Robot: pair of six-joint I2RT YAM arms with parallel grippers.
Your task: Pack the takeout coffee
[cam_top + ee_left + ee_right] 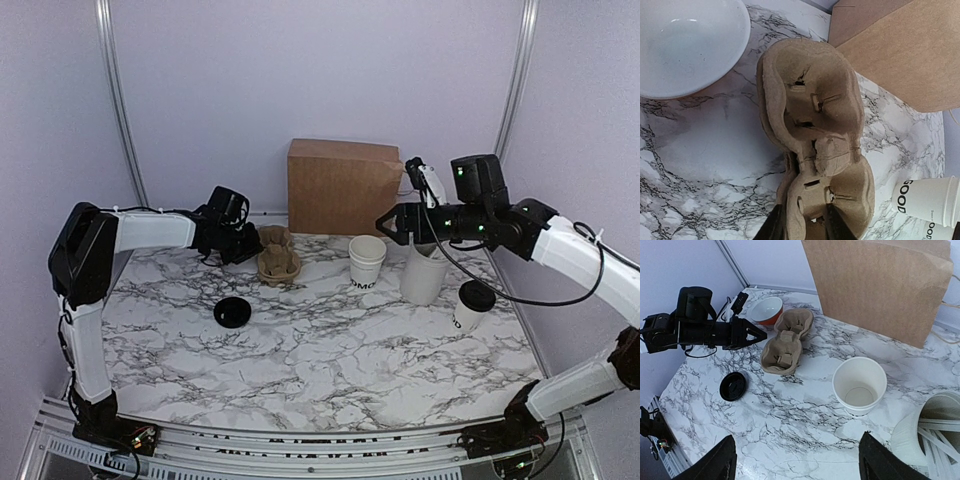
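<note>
1. The takeout coffee (472, 305), a white cup with a black lid, stands upright on the marble desk (330, 360) at the right of the overhead frame, just right of the frosted tumbler (424, 272).
2. The right end effector (388, 224) hangs above the desk to the upper left of the coffee, well apart from it. The tumbler lies between them, and the arm's forearm passes above the cup.
3. In the right wrist view this end effector (797, 440) is spread wide with nothing between its fingers (715, 462). A lidless cup (860, 385) stands ahead of it, and the tumbler (935, 430) with its sticks is at the lower right.
4. The left end effector (245, 248) is at the upper left of the overhead frame, clear across the desk from the coffee and nowhere near touching it.
5. In the left wrist view its fingers (772, 227) sit on either side of the near end of the brown pulp cup carrier (815, 140), closing but not yet pinching it.
6. The carrier (278, 258) lies flat just left of the brown paper bag (343, 185), and both of its pockets are bare.
7. A bowl (766, 310) sits just beyond the carrier in the right wrist view, white inside and orange outside.
8. A loose black lid (232, 312) lies flat on the desk, below and left of the carrier in the overhead frame.
</note>
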